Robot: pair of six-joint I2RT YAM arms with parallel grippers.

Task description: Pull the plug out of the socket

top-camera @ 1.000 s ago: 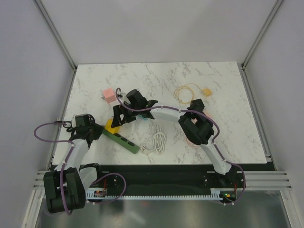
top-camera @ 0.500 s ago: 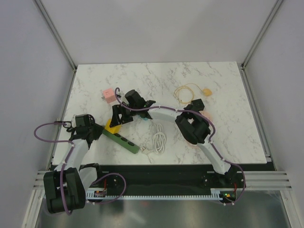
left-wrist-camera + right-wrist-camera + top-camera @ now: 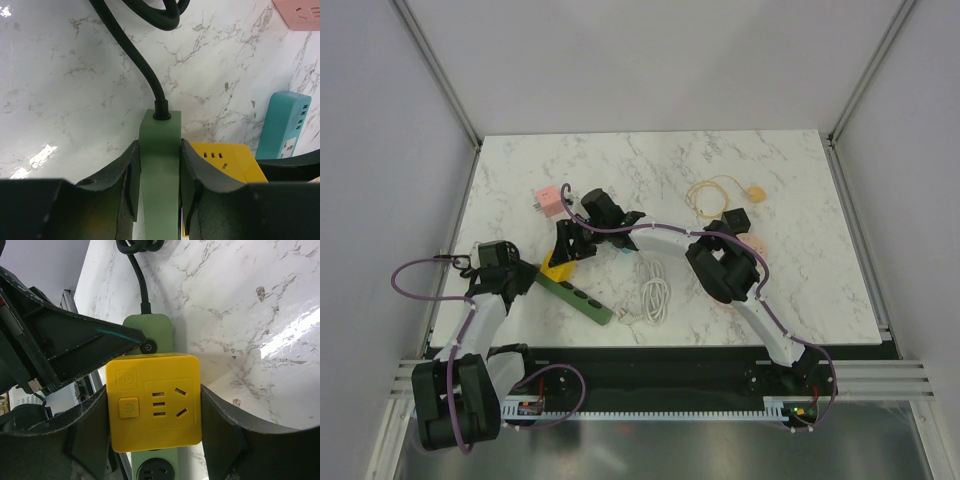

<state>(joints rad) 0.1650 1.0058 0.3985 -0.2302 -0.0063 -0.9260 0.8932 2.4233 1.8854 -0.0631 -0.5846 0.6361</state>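
A green power strip (image 3: 578, 296) lies at the near left of the marble table, with a black cord (image 3: 135, 50) at its end. A yellow cube plug (image 3: 556, 265) sits plugged into it. My left gripper (image 3: 520, 278) is shut on the cord end of the strip (image 3: 160, 165), a finger on each side. My right gripper (image 3: 563, 257) reaches in from the right. Its fingers press both sides of the yellow plug (image 3: 155, 402), which still sits on the strip (image 3: 150, 330). The yellow plug also shows in the left wrist view (image 3: 225, 157).
A pink socket cube (image 3: 549, 201) stands behind the strip. A teal power strip (image 3: 286, 120) lies next to the yellow plug. A coiled white cable (image 3: 652, 292) lies to the right of the strip. A thin yellow cable (image 3: 720, 193) lies at the back right.
My right gripper has moved a little left and down onto the yellow plug. The left arm and the green strip have not moved.
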